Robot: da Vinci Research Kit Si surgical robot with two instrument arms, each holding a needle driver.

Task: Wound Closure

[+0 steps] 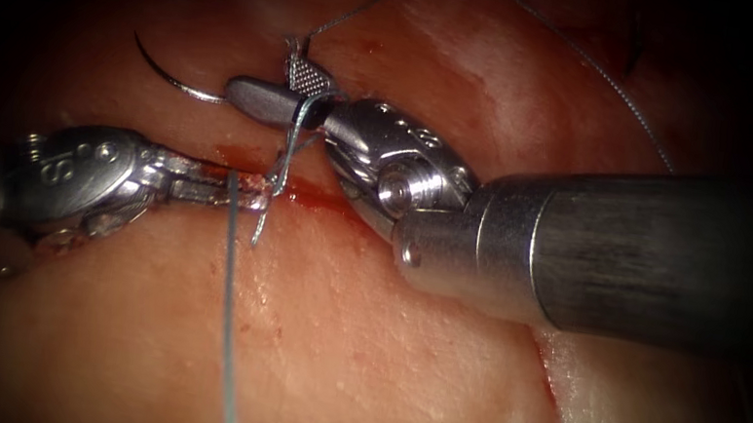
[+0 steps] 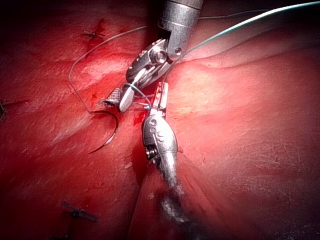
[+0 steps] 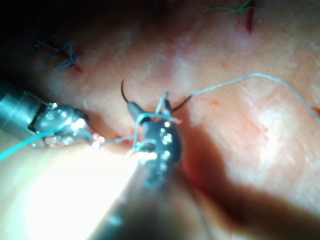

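Thread (image 1: 229,319) looped round wide-open R tool (image 1: 264,70); needle (image 1: 164,75) loose on tissue (image 1: 355,366).
L tool (image 1: 246,195) clamped on thread at cut (image 1: 319,199); prob. limp, slippery, so grip w/ jaw flats.

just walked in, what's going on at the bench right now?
Suturing practice on the tissue. The left tool, jaws shut, holds the thread at the cut. The right tool has its jaws open with thread looped around them, gripping nothing as far as I can tell. The needle lies free on the tissue surface, not driven in, left of the right tool's jaws and above the cut. Red fluid lies along the cut.
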